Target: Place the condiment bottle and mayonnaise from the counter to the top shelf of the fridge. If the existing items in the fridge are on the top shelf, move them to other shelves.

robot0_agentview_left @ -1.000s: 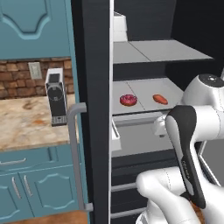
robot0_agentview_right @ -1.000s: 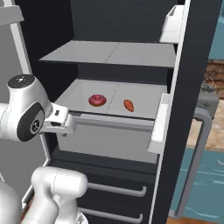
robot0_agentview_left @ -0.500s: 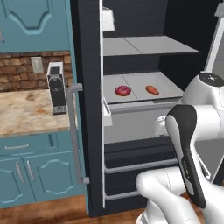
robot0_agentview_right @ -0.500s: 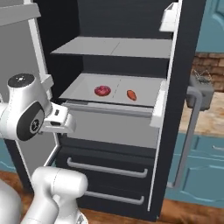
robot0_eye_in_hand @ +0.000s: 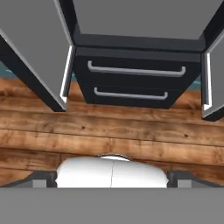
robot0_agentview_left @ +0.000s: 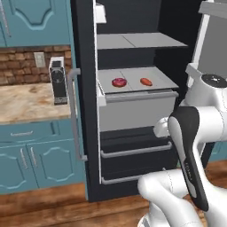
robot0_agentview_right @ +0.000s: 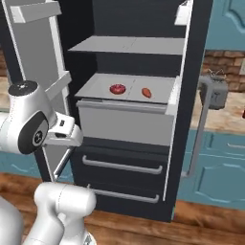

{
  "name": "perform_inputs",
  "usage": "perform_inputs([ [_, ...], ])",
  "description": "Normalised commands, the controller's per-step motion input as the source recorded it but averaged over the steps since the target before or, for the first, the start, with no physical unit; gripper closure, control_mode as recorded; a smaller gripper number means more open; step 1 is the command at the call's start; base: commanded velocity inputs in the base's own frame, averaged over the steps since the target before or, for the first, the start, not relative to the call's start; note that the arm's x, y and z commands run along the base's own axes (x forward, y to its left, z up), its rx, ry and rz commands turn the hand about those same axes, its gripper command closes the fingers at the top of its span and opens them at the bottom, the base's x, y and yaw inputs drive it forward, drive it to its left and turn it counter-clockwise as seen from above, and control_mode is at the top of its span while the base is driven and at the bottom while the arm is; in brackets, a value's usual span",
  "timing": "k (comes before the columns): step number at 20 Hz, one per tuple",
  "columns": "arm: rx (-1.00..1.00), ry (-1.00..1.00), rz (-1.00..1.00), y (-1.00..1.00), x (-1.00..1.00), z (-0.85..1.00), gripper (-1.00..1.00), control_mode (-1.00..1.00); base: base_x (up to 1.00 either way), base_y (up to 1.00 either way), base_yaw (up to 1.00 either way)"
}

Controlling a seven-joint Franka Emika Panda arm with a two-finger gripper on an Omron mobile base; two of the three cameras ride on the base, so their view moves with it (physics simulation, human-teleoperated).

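The black fridge (robot0_agentview_left: pixel 84 88) stands open, its door (robot0_agentview_right: pixel 196 119) swung toward the counter (robot0_agentview_left: pixel 22 104). Its top shelf (robot0_agentview_left: pixel 137 41) is bare. On the shelf below lie the pink donut (robot0_agentview_left: pixel 119 82) and the orange-red food piece (robot0_agentview_left: pixel 146 81), also seen as the donut (robot0_agentview_right: pixel 117 88) and the piece (robot0_agentview_right: pixel 147 92). My arm is folded low in front of the fridge. My gripper (robot0_eye_in_hand: pixel 112 180) looks down at the wooden floor before the lower drawers (robot0_eye_in_hand: pixel 133 70), fingertips (robot0_eye_in_hand: pixel 43 178) wide apart, open with nothing held. The condiment bottle and mayonnaise are out of view.
A grey bin (robot0_agentview_left: pixel 133 111) sits under the lower shelf, with two dark drawers (robot0_agentview_right: pixel 122 167) beneath. A black and silver appliance (robot0_agentview_left: pixel 56 80) stands on the counter beside the fridge door; a toaster (robot0_agentview_right: pixel 213 93) is on the counter. The other door (robot0_agentview_right: pixel 45 72) hangs open beside my arm.
The whole picture has shifted: the base has driven, so the fridge sits more centred and a little farther off. The donut and food piece stay on their shelf.
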Motion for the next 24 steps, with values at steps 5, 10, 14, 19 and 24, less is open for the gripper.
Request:
perform_inputs([
  [5, 0.00, 0.00, 0.00, 0.00, 0.00, 0.00, -1.00, 1.00, -0.57, -0.46, -0.23],
  [10, 0.00, 0.00, 0.00, 0.00, 0.00, 0.00, -1.00, 1.00, -0.52, -0.69, -0.52],
  [14, 0.00, 0.00, 0.00, 0.00, 0.00, 0.00, -1.00, 1.00, -0.30, -0.77, -0.59],
  [19, 0.00, 0.00, 0.00, 0.00, 0.00, 0.00, -1.00, 1.00, 0.50, -0.96, -0.40],
  [24, 0.00, 0.00, 0.00, 0.00, 0.00, 0.00, -1.00, 1.00, 1.00, -0.73, 0.01],
])
